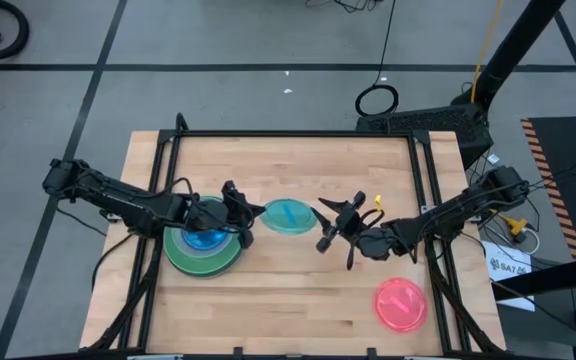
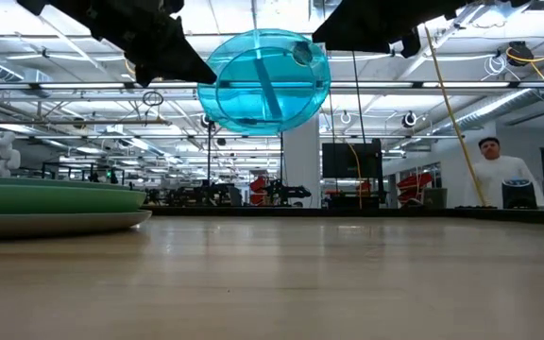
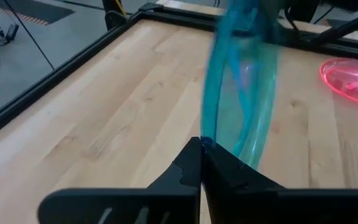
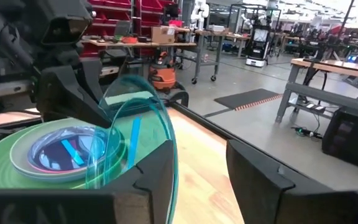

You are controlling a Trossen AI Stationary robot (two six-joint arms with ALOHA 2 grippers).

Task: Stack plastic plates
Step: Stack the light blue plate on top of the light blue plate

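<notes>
A translucent cyan plate (image 1: 288,215) hangs tilted above the middle of the table, also seen in the low view (image 2: 264,80). My left gripper (image 1: 256,212) is shut on its left rim. My right gripper (image 1: 324,225) stands open at the plate's right rim (image 4: 165,124), its fingers apart. To the left a stack of plates (image 1: 205,250) rests on the wood, green ones with a grey one above, and a small blue one (image 4: 67,149) on top. A pink plate (image 1: 400,303) lies flat near the table's front right. My left gripper pinches the cyan plate's rim (image 3: 207,138) between its two fingers, on the side toward the table's left. The fingers come from the left, slanting a little downward. The plate stands tilted on edge, lifted clear of the table. Whether my right gripper's fingers touch the plate I cannot tell.
Black frame rails (image 1: 298,134) run along the table's far and side edges. Bare wood (image 1: 298,290) lies between the stack and the pink plate. A person (image 2: 499,175) stands in the room beyond the table.
</notes>
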